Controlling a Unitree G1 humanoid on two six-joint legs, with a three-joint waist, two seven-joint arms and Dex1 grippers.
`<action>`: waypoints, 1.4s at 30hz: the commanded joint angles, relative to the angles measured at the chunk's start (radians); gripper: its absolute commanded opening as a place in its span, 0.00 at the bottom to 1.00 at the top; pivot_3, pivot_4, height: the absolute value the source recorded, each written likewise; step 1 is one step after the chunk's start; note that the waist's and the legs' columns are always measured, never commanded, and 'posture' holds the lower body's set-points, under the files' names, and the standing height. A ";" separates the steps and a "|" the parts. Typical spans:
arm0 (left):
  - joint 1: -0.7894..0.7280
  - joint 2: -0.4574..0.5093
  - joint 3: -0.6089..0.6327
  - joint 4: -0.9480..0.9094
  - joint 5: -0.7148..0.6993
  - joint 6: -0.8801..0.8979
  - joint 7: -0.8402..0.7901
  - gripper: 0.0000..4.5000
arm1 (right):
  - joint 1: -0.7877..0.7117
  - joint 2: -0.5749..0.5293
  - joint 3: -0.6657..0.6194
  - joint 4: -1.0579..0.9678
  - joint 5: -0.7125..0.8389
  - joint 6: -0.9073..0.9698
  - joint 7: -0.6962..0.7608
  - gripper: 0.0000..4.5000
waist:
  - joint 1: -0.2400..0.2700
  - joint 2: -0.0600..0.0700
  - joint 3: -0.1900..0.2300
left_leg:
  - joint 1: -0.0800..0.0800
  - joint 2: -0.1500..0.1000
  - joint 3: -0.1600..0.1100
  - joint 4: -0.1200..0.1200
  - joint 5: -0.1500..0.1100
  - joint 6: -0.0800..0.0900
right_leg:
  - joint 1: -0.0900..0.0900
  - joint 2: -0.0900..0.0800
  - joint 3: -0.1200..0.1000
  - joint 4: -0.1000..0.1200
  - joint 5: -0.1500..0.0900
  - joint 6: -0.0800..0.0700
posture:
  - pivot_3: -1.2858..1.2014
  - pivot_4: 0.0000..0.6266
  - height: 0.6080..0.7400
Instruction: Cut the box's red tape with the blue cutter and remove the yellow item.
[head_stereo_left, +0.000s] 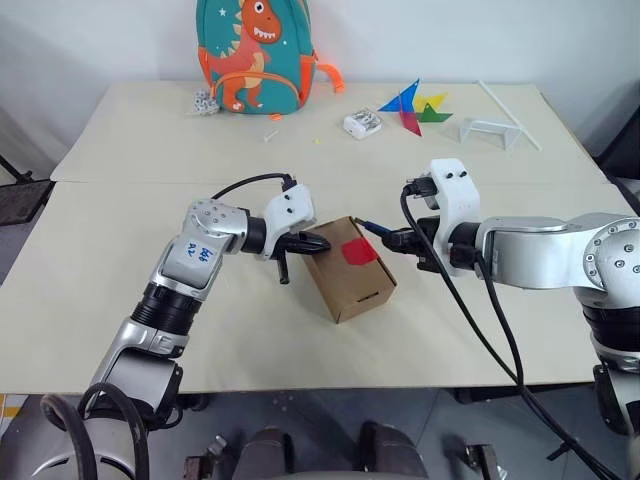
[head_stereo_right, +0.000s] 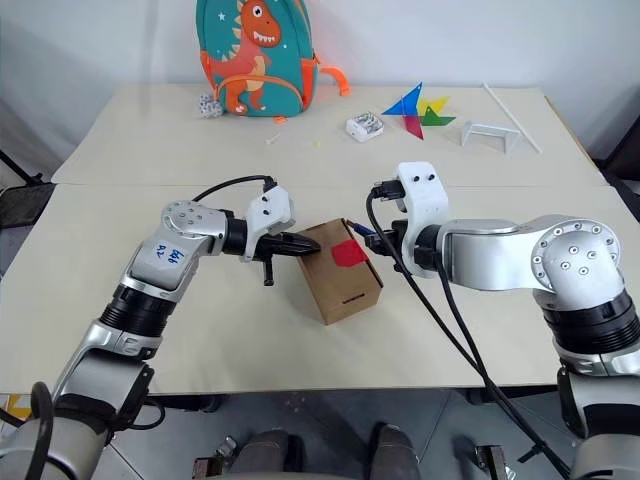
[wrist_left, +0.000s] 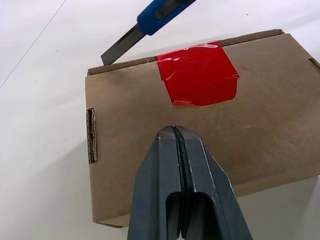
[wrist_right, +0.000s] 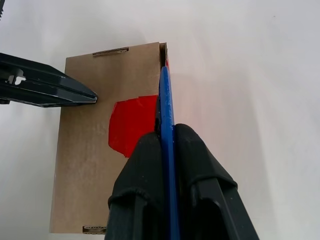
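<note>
The box (head_stereo_left: 347, 268), likely light and prone to sliding, lies on the surface (head_stereo_left: 150, 210) pinned by the left gripper's (head_stereo_left: 318, 243) closed fingers, while the right gripper's (wrist_right: 167, 145) fingers clamp the slim blue cutter (wrist_left: 150, 22) at the red tape (wrist_left: 198, 73).

Looking along my right gripper (wrist_right: 167, 142), I see both black fingers (wrist_right: 142, 170) clamped on the blue cutter (wrist_right: 166, 115), which runs straight out between them. Its far end lies along the edge of the box (wrist_right: 90, 165), beside the red tape (wrist_right: 132, 125). The tape is a patch on the box's brown top face, reaching that same edge. The left gripper (wrist_right: 92, 96) comes in from the other side, its fingers pressed together, its tip on the box's top face, near the tape. The box sits on a plain pale table (wrist_right: 260, 75).
</note>
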 joint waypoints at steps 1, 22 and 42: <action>0.037 0.002 -0.045 0.013 0.014 0.024 -0.013 0.00 | -0.068 -0.041 -0.067 0.027 0.004 0.016 0.013 0.03 | 0.000 0.000 0.000 | 0.000 0.000 0.000 0.000 0.000 0.000 | 0.000 0.000 0.000 0.000 0.000 0.000 | 0.52 0.24 1.00; 0.029 0.002 -0.048 0.017 0.014 0.024 -0.011 0.00 | -0.033 -0.007 -0.045 0.005 0.004 0.017 0.025 0.03 | 0.002 0.000 0.000 | 0.000 0.000 0.000 -0.001 0.000 0.000 | 0.000 0.000 0.000 0.000 0.000 0.000 | 0.52 0.24 1.00; 0.032 0.006 -0.045 0.016 0.017 0.027 -0.005 0.00 | 0.068 0.025 -0.049 -0.058 0.004 -0.038 -0.015 0.03 | 0.002 0.000 0.000 | 0.000 0.000 0.000 0.000 0.000 0.000 | 0.000 0.000 0.000 0.000 0.000 0.000 | 0.52 0.24 1.00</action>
